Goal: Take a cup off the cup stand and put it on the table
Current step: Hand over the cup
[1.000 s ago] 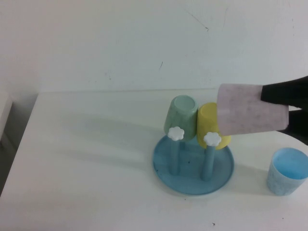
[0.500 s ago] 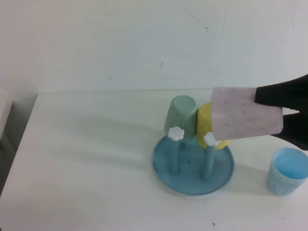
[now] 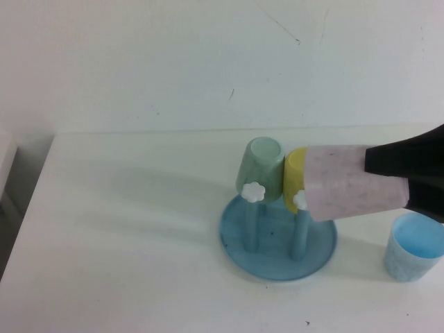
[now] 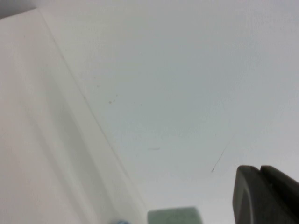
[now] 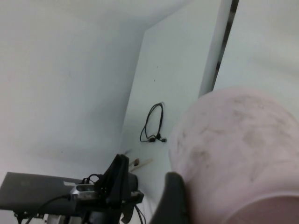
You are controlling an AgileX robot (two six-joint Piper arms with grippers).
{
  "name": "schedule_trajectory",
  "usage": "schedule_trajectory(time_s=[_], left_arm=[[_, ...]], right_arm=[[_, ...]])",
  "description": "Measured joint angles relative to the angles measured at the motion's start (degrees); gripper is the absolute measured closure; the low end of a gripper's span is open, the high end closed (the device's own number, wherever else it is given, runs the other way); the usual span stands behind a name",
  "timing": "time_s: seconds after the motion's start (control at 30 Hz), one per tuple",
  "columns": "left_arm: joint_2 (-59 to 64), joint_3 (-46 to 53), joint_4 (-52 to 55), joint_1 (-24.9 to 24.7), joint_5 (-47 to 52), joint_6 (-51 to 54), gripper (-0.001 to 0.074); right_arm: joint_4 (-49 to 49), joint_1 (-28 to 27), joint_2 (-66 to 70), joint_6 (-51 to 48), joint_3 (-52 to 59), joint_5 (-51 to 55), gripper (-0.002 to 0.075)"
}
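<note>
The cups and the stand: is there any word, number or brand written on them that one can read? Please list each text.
None: no text shows on the cup, held sideways in the right gripper, or on the cup stand.
The left gripper shows only as a dark, unmarked edge.

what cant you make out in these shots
- Right hand: high view, the frame's right edge cuts off most of it; it holds the pink cup sideways in the air over the stand.
- Yellow cup: high view, mostly hidden behind the pink cup.
- Left hand: left wrist view, only a dark corner at the frame's edge shows; absent from the high view, so its position and opening are unknown.
- Blue cup: its contents.
</note>
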Motion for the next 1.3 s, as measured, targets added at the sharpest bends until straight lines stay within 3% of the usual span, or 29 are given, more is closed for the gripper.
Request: schedule_trajectory(time_s=[0.2, 0.4, 0.53, 0.67, 0.8, 1.03, 1.13, 1.3], left_arm=[[3.32, -3.45, -7.35, -0.96, 12.66, 24.61, 0.0737], [23.92, -12.93, -26.12, -1.07, 30.74, 60.75, 0.0737], [40.92, -19.59, -28.76, -1.07, 45.3, 73.81, 0.0737], [57.28, -27.55, -28.91, -1.15, 58.01, 80.51, 0.0726], [69.69, -34.12, -29.37, -4.53, 60.25, 82.41, 0.0607], [82.81, -44.13, -29.4, -15.71, 60.64, 85.11, 0.0213], [85.32, -48.07, -29.4, -18.28, 60.64, 85.21, 0.0161], [86.9, -53.39, -29.4, -20.98, 60.87, 85.21, 0.0164]], right_arm=[[-1.26, 0.0, 0.0, -2.77, 0.0, 0.0, 0.0143], [-2.73, 0.0, 0.03, -3.98, 0.0, 0.0, 0.0143], [-2.72, 0.0, 0.03, -4.08, 0.0, 0.0, 0.0143], [-2.72, 0.0, 0.03, -4.38, 0.0, 0.0, 0.0143], [-2.85, 0.0, 0.03, -5.83, 0.0, 0.0, 0.0143], [-2.85, 0.0, 0.03, -6.96, 0.0, 0.0, 0.0143], [-2.85, 0.0, 0.03, -7.21, 0.0, 0.0, 0.0143], [-2.85, 0.0, 0.03, -8.21, 0.0, 0.0, 0.0143]])
